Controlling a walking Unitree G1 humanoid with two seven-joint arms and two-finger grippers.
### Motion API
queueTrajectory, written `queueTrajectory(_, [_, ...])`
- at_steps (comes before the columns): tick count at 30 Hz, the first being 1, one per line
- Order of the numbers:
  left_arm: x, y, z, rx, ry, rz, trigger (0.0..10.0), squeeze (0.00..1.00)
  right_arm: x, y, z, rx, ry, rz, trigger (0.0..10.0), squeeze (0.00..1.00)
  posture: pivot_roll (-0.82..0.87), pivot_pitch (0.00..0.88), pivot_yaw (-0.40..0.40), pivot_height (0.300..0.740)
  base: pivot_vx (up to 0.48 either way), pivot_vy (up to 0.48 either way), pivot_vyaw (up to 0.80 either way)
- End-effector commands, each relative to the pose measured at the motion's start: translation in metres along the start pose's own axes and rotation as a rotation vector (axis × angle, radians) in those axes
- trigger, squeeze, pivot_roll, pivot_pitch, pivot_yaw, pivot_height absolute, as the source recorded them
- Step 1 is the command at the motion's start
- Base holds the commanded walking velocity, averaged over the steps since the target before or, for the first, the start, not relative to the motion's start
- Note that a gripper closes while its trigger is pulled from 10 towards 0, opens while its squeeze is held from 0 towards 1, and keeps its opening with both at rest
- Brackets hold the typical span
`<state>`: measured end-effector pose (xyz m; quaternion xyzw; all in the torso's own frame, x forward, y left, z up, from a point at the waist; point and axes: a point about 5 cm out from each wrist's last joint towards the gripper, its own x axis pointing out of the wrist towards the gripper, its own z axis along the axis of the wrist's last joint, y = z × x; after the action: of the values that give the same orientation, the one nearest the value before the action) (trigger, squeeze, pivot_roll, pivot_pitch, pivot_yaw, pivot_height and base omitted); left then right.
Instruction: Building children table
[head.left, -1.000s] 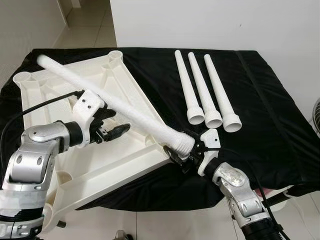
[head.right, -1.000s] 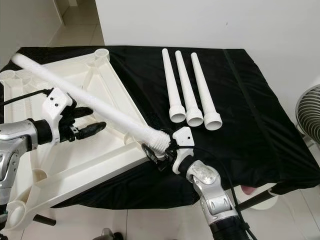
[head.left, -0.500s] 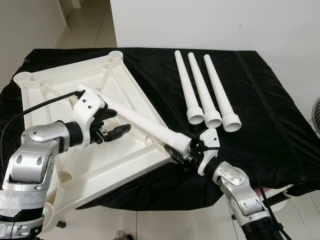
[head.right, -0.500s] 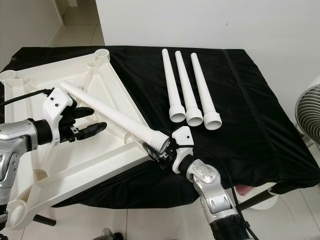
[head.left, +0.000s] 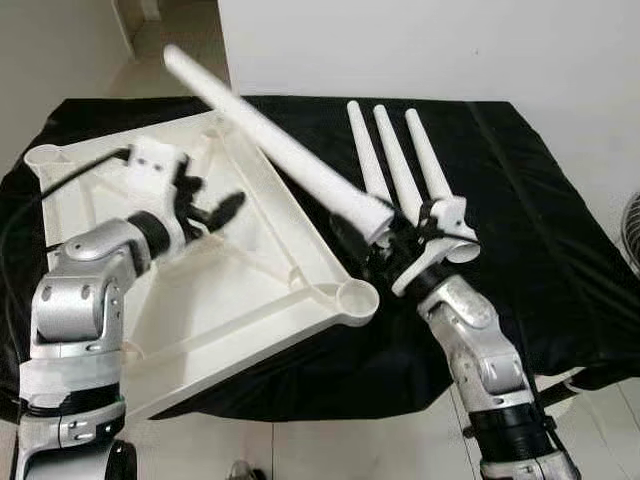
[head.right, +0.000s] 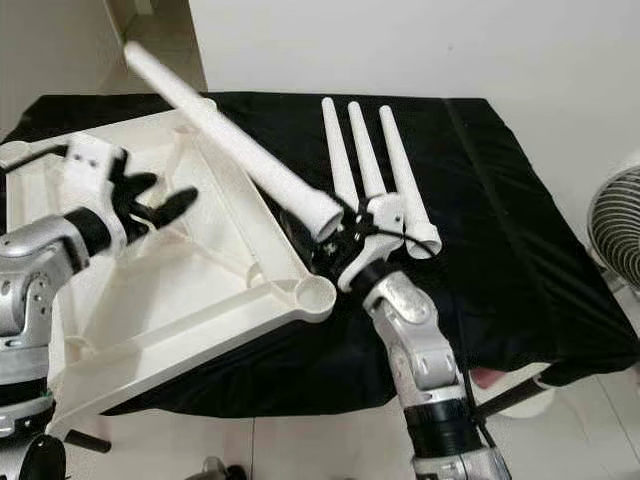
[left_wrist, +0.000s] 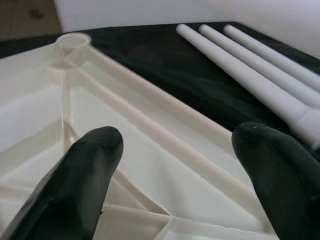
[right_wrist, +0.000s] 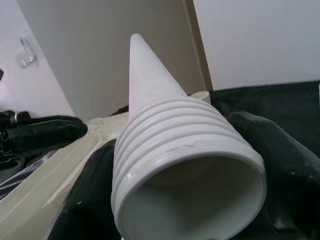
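Fingers of my right gripper (head.left: 378, 238) clamp the table leg's (head.left: 275, 143) threaded end, while my left gripper (head.left: 212, 205) hangs spread above the upturned tabletop (head.left: 262, 290).

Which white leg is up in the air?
The leg in the right gripper, slanting above the tabletop. The other three legs lie on the black cloth.
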<state>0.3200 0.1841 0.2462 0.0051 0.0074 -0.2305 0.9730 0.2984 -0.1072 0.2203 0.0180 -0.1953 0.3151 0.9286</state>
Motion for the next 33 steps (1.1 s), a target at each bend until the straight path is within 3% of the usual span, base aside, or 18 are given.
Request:
queueTrajectory(1, [0.004, 0.003, 0.003, -0.133, -0.011, 0.01, 10.0, 1.0, 0.005, 0.007, 0.009, -0.035, -0.041, 0.045, 0.0, 0.0, 0.03, 0.112, 0.034, 0.74, 0.0, 0.0, 0.0])
queueTrajectory(2, [0.004, 0.003, 0.003, -0.133, -0.011, 0.01, 10.0, 1.0, 0.005, 0.007, 0.009, -0.035, -0.041, 0.045, 0.0, 0.0, 0.03, 0.112, 0.034, 0.74, 0.0, 0.0, 0.0])
queueTrajectory(3, [0.007, 0.003, 0.01, -0.247, -0.037, -0.011, 10.0, 0.16, 0.007, 0.012, 0.01, -0.082, -0.044, 0.087, 0.0, 0.0, 0.03, 0.112, 0.034, 0.74, 0.0, 0.0, 0.0])
queueTrajectory(4, [0.007, 0.003, 0.01, -0.247, -0.037, -0.011, 10.0, 0.16, 0.007, 0.012, 0.01, -0.082, -0.044, 0.087, 0.0, 0.0, 0.03, 0.112, 0.034, 0.74, 0.0, 0.0, 0.0])
queueTrajectory(5, [0.01, 0.004, 0.017, -0.357, -0.073, -0.053, 10.0, 0.0, 0.007, 0.016, 0.009, -0.115, -0.039, 0.119, 0.0, 0.0, 0.04, 0.105, 0.036, 0.74, 0.0, 0.0, 0.0])
queueTrajectory(9, [0.009, 0.002, 0.033, -0.448, -0.178, -0.155, 10.0, 0.0, 0.007, 0.02, 0.007, -0.155, -0.029, 0.162, 0.0, 0.0, 0.03, 0.095, 0.037, 0.74, 0.0, 0.0, 0.0])
queueTrajectory(10, [0.007, 0.0, 0.039, -0.449, -0.211, -0.179, 10.0, 1.0, 0.008, 0.021, 0.007, -0.166, -0.029, 0.176, 0.0, 0.0, 0.03, 0.095, 0.037, 0.74, 0.0, 0.0, 0.0])
queueTrajectory(11, [0.007, -0.002, 0.043, -0.451, -0.225, -0.182, 10.0, 1.0, 0.009, 0.022, 0.008, -0.169, -0.027, 0.183, 0.0, 0.0, 0.03, 0.095, 0.037, 0.74, 0.0, 0.0, 0.0])
queueTrajectory(12, [0.007, -0.002, 0.045, -0.472, -0.233, -0.178, 10.0, 0.83, 0.01, 0.022, 0.008, -0.171, -0.028, 0.187, 0.0, 0.0, 0.04, 0.088, 0.037, 0.74, 0.0, 0.0, 0.0])
queueTrajectory(13, [0.007, -0.002, 0.045, -0.472, -0.233, -0.178, 10.0, 0.83, 0.01, 0.022, 0.008, -0.171, -0.028, 0.187, 0.0, 0.0, 0.04, 0.088, 0.037, 0.74, 0.0, 0.0, 0.0])
queueTrajectory(14, [0.008, -0.002, 0.046, -0.506, -0.231, -0.178, 10.0, 0.14, 0.011, 0.023, 0.009, -0.177, -0.029, 0.194, 0.0, 0.0, 0.04, 0.088, 0.037, 0.74, 0.0, 0.0, 0.0])
queueTrajectory(16, [0.008, -0.002, 0.046, -0.515, -0.228, -0.183, 10.0, 0.14, 0.011, 0.023, 0.009, -0.181, -0.03, 0.197, 0.0, 0.0, 0.04, 0.088, 0.037, 0.74, 0.0, 0.0, 0.0])
queueTrajectory(17, [0.009, -0.003, 0.047, -0.53, -0.223, -0.192, 10.0, 0.0, 0.012, 0.023, 0.01, -0.188, -0.032, 0.203, 0.0, 0.0, 0.04, 0.088, 0.037, 0.74, 0.0, 0.0, 0.0])
queueTrajectory(21, [0.012, -0.005, 0.046, -0.554, -0.202, -0.194, 10.0, 0.0, 0.013, 0.024, 0.011, -0.196, -0.036, 0.214, 0.0, 0.0, 0.04, 0.088, 0.037, 0.74, 0.0, 0.0, 0.0])
queueTrajectory(29, [0.023, 0.008, 0.039, -0.696, -0.094, -0.058, 10.0, 0.0, 0.019, 0.029, 0.023, -0.281, -0.096, 0.229, 0.0, 0.0, 0.03, 0.09, 0.043, 0.74, 0.0, 0.0, 0.0])
queueTrajectory(33, [0.023, 0.01, 0.038, -0.703, -0.086, -0.041, 10.0, 0.0, 0.019, 0.03, 0.024, -0.295, -0.1, 0.233, 0.0, 0.0, 0.04, 0.09, 0.045, 0.74, 0.0, 0.0, 0.0])
